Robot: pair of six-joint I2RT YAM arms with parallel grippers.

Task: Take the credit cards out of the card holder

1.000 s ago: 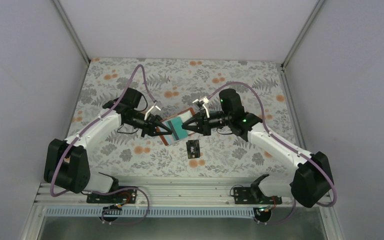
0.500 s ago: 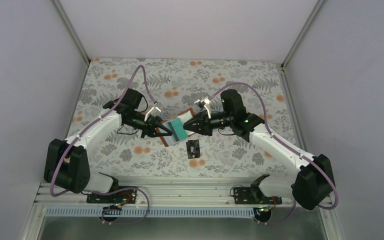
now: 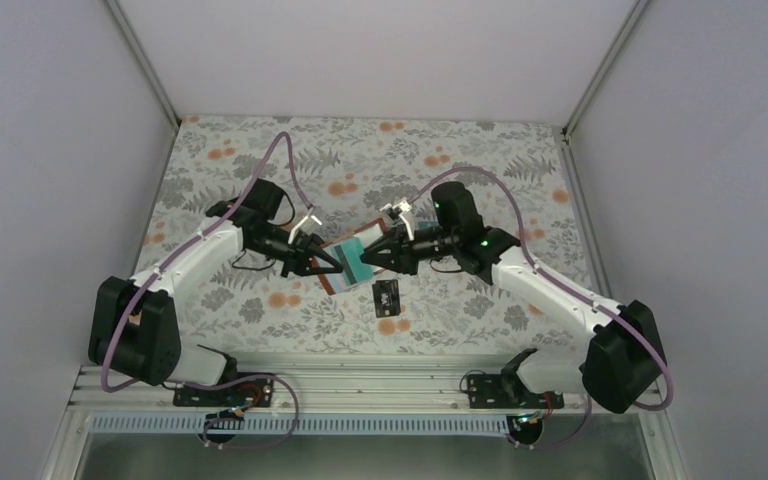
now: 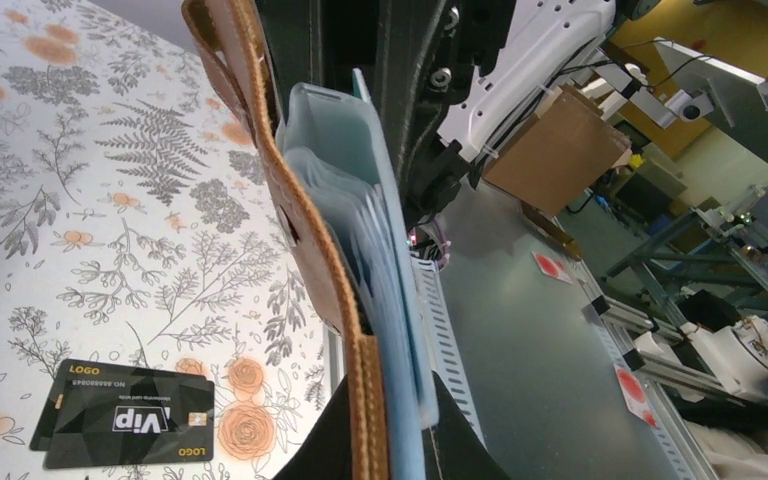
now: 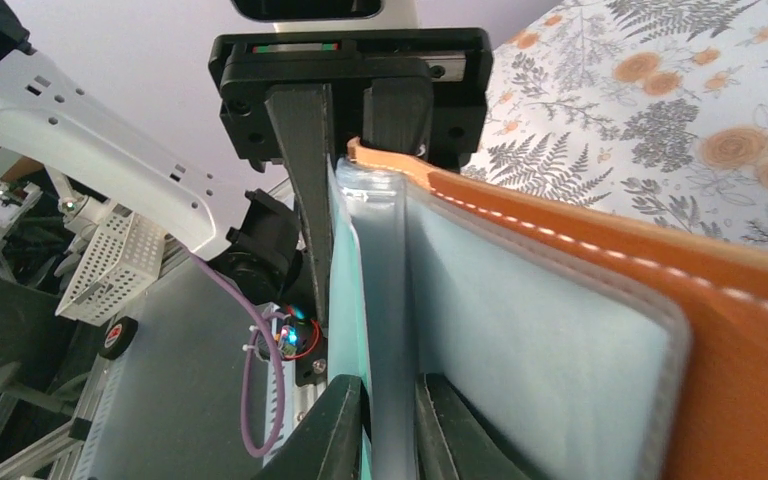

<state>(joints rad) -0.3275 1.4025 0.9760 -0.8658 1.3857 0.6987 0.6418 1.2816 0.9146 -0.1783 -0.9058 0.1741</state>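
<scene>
The brown leather card holder [image 3: 336, 279] hangs open above the floral table between both arms. My left gripper [image 3: 320, 263] is shut on its spine end; in the left wrist view the leather edge [image 4: 300, 220] and pale blue pockets run up from my left gripper [image 4: 385, 425]. My right gripper [image 3: 371, 257] meets it from the right. In the right wrist view my right gripper [image 5: 392, 392] has its fingers loosely on either side of a teal-green card [image 5: 348, 300] and a pale pocket layer, beside the holder's cover [image 5: 740, 330]. A black card [image 3: 387, 296] lies on the table below, with a second dark card under it [image 4: 125, 428].
The floral tablecloth [image 3: 260, 170] covers the table, with white walls on three sides. An aluminium rail [image 3: 360, 385] carrying both arm bases runs along the near edge. The black card lies just in front of the held holder.
My right gripper has slid a little left, further onto the holder, and its jaws stand slightly wider than a second ago. The left gripper and holder have barely moved.
</scene>
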